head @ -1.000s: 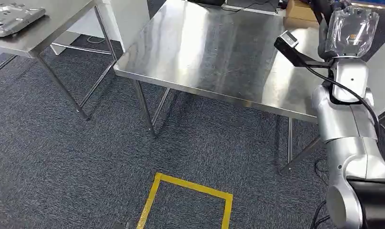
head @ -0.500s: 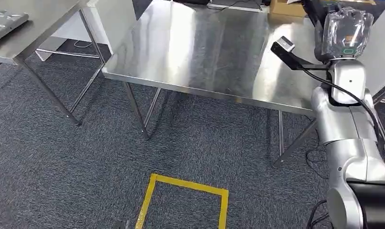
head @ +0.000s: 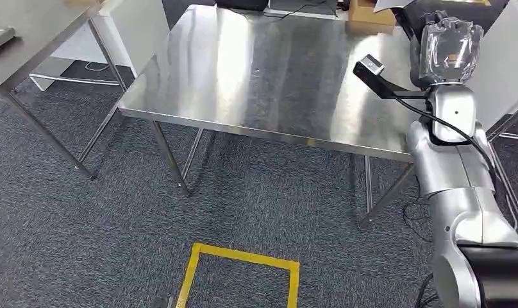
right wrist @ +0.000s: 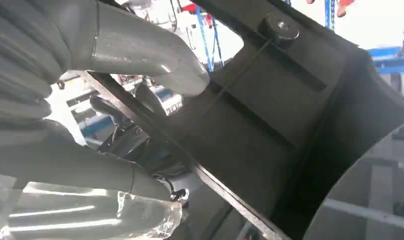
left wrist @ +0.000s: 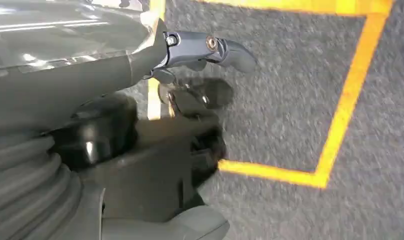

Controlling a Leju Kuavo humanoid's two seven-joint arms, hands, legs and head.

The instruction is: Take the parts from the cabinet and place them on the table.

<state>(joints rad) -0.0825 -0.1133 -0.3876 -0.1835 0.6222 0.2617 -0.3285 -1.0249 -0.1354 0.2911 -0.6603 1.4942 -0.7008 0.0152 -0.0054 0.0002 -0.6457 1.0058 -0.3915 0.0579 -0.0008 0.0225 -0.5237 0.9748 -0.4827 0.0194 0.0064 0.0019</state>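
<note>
Right hand (head: 447, 51) was found raised at the far right edge of the steel surface (head: 269, 70), wrapped in a clear plastic cover. In the right wrist view its thumb (right wrist: 155, 55) lay across one face of a dark flat part (right wrist: 270, 130) and its fingers (right wrist: 107, 107) were closed on the other side, so the part was clamped and held off the surface. The part stood tilted and high, which in my judgement keeps its lower edge from striking the surface rim on approach.

Left hand (left wrist: 140, 100) hung low at the robot's side, above grey carpet (head: 83, 224) and the yellow tape square (head: 243, 256). One dark finger (left wrist: 210, 47) was stretched out; the rest were blurred, and whether that hand was spread or closed could not be told. Nothing was seen in it. It appeared kept down so as to stay clear of the carrying arm.

A second steel table (head: 25, 38) stood well apart to the left, and a cardboard box (head: 370, 13) lay beyond the far edge.

Assessment: carrying stage, release not yet made. The part needs to be brought over bare steel and lowered before the fingers let go
</note>
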